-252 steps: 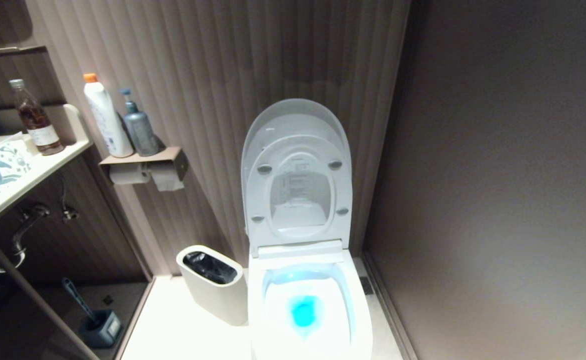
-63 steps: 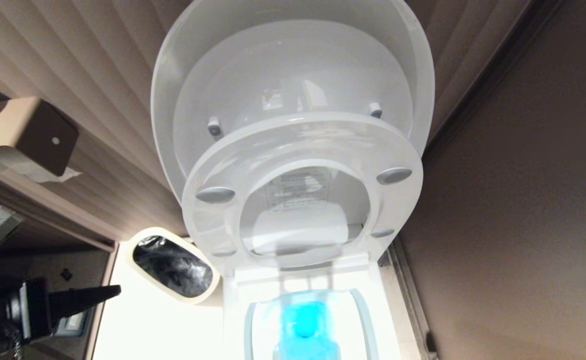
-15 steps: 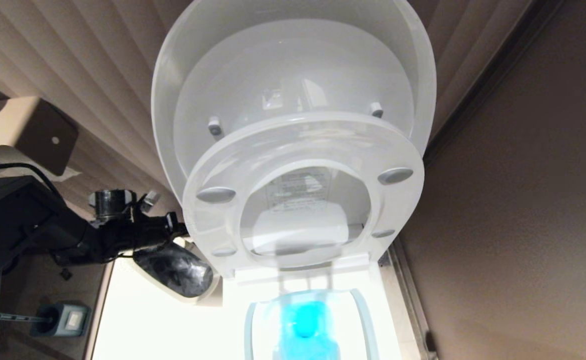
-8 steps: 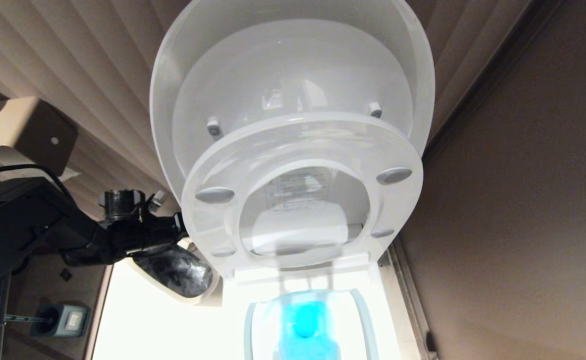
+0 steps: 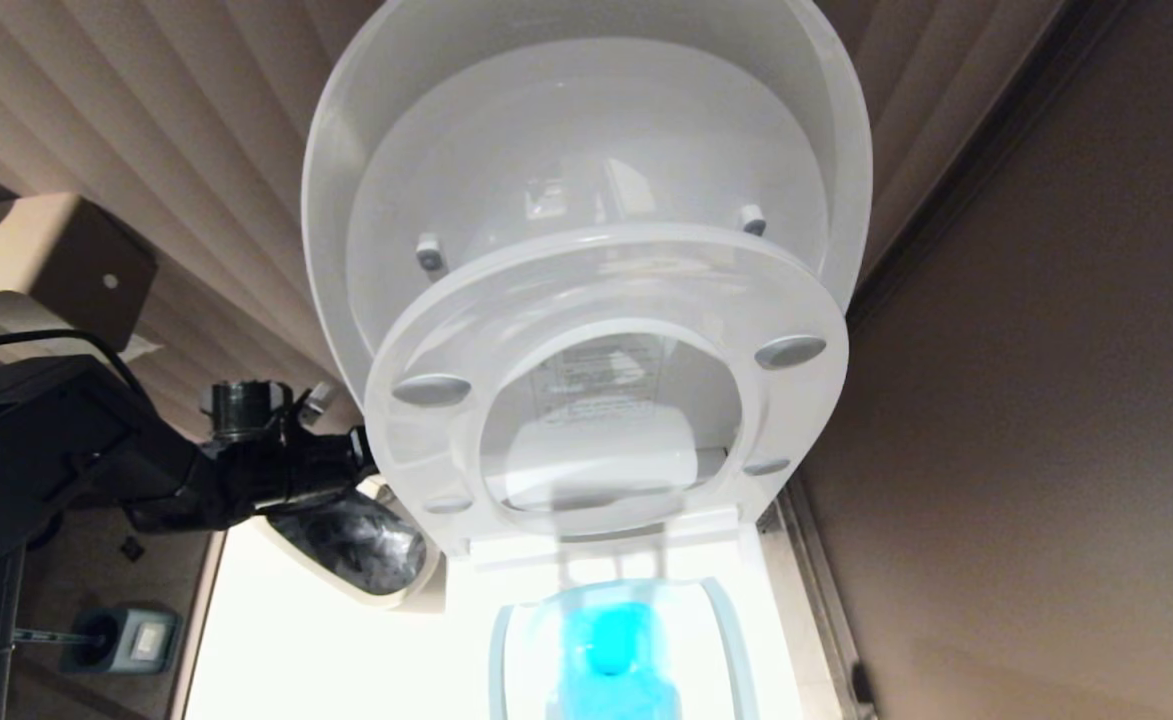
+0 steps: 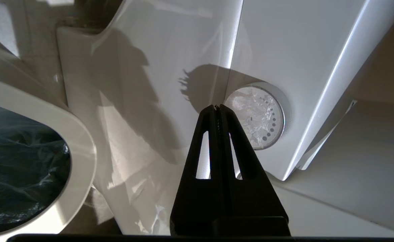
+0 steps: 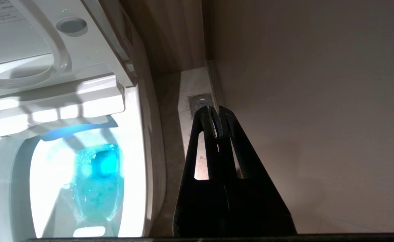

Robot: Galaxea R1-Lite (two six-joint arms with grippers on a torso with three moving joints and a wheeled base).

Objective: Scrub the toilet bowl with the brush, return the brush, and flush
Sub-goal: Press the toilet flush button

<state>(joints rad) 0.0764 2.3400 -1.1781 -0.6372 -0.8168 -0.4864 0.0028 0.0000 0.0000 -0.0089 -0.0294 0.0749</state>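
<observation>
The toilet bowl (image 5: pixel 618 640) sits at the lower middle of the head view with blue water inside it, and its seat (image 5: pixel 606 390) and lid (image 5: pixel 586 130) both stand raised against the ribbed wall.

The left arm reaches in from the left of the head view, over the waste bin (image 5: pixel 351 545) with its black liner, towards the left flank of the toilet. In the left wrist view the left pincer (image 6: pixel 218 107) is fully closed, finger against finger, and holds nothing. Its tips lie just beside the round silver button (image 6: pixel 254 117) set into the white side of the toilet; whether they touch it cannot be told.

The right pincer (image 7: pixel 215 112) is also closed and empty, hanging on the toilet's right side near the plain wall, above a floor drain (image 7: pixel 200 101).

A dark blue-handled brush stands in its grey holder (image 5: pixel 121 640) on the floor at lower left. The white-handled brush is not seen in any view.
</observation>
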